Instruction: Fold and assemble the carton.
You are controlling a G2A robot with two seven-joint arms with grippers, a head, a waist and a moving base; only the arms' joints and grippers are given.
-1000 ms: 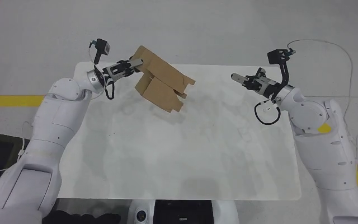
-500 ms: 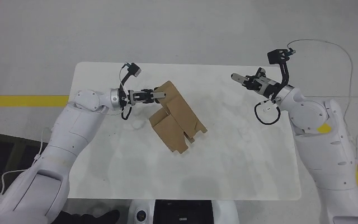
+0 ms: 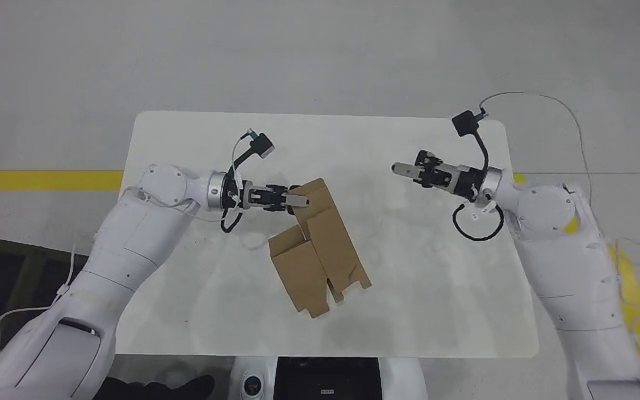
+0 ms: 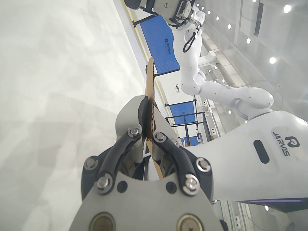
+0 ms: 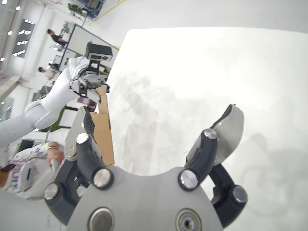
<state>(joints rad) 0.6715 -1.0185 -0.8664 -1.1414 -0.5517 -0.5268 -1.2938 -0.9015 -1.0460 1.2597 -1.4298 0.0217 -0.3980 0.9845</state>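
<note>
Carton (image 3: 320, 248) nearer; flattened (brown, notched)

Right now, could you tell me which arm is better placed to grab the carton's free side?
Right, probably. The left gripper is shut on the carton by its edge; the right gripper is open, empty and faces it across the table.

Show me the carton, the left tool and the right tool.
carton (image 3: 335, 250), top view: flat brown panel
left tool (image 3: 292, 198), top view: between its fingertips
right tool (image 5: 157, 112), right wrist view: between its fingertips
</note>
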